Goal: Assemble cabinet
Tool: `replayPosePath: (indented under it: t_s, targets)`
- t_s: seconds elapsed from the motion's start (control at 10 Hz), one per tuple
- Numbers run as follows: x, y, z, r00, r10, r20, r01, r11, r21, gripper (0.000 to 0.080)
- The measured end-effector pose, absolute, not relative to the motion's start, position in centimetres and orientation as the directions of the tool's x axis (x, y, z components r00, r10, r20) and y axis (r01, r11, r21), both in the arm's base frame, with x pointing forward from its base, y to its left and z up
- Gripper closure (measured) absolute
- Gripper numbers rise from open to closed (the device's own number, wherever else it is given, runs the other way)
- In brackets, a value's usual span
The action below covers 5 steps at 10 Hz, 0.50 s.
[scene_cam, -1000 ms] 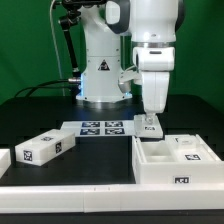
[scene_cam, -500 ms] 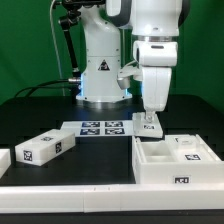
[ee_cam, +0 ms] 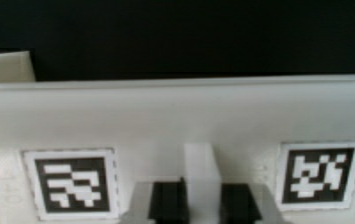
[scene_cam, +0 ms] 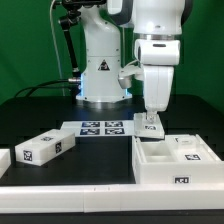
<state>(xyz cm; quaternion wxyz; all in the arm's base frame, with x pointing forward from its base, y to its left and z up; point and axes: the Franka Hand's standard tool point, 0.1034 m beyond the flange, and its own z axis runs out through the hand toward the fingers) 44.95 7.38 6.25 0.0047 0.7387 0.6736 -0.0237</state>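
Black tabletop [scene_cam: 40, 112], cabinet [scene_cam: 176, 166] in front of hand [scene_cam: 149, 119]

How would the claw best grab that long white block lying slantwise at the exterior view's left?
Probably from straight above, pinching the long block across its narrow width near the middle: it lies flat with both long sides free.

bare table [scene_cam: 100, 158] between block [scene_cam: 45, 148], cabinet [scene_cam: 172, 162]
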Motion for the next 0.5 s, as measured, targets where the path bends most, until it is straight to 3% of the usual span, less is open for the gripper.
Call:
replayPosePath:
  t_s: [0.5]
  targets:
    - [45.69, 6.75, 5.92, 0.073, 0.995, -0.063, 0.994, -0.077, -0.071, 0.0731]
